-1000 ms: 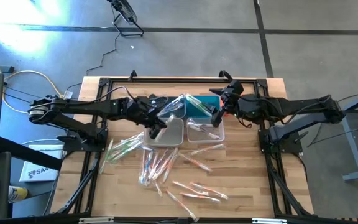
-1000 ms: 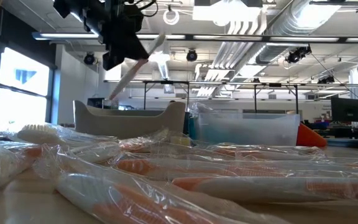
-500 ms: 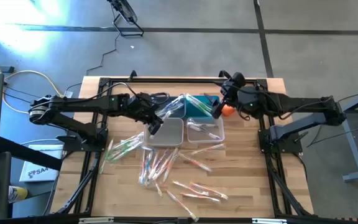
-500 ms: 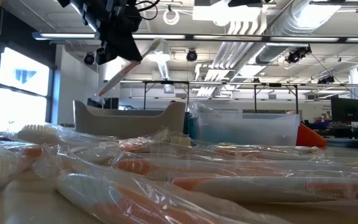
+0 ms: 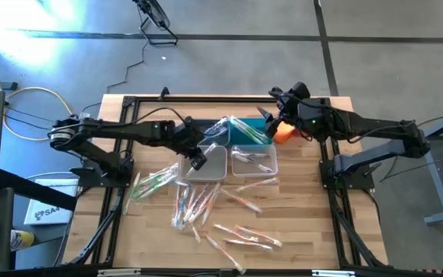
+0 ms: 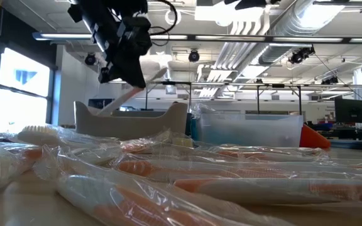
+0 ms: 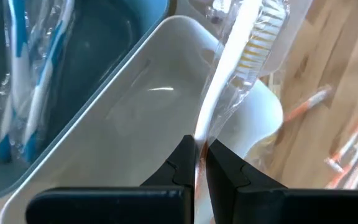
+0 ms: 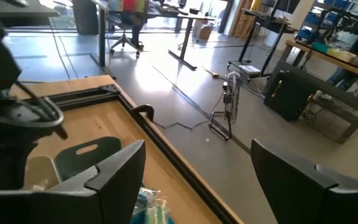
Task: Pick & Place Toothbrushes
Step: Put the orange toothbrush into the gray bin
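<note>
Wooden table [image 5: 298, 231] on a grey workshop floor, framed by dark rails; open-plan room with ceiling ducts beyond.

Left gripper [image 5: 198, 160], centre-left of the overhead frame, hangs over the middle of the white bin [image 5: 210, 165]. Its jaws are pinched together around the middle of a white-handled toothbrush [image 7: 229, 81] in a clear wrapper. The brush slants up and away from the fingers, bristle end highest, above the bin's pale interior. Judgement: it is gripped around mid-handle so the long body can drop lengthwise into the bin, which appears empty below it.

Right gripper [image 5: 271, 117], upper centre-right, sits raised beside an orange object [image 5: 283, 134] at the back, fingers spread wide and holding nothing. Judgement: it is parked clear of the bins.

Surroundings: a teal bin [image 5: 246, 132] behind the white one holds blue-handled brushes; a clear bin [image 5: 254, 163] to the right holds a few more. Loose wrapped toothbrushes [image 5: 198, 204] lie scattered over the lower middle of the table, several right up against the white bin.

Obstructions: the white bin's raised wall lies just beneath the hanging brush and could catch its wrapper. The teal bin sits tight alongside, so a skewed release may land there.
</note>
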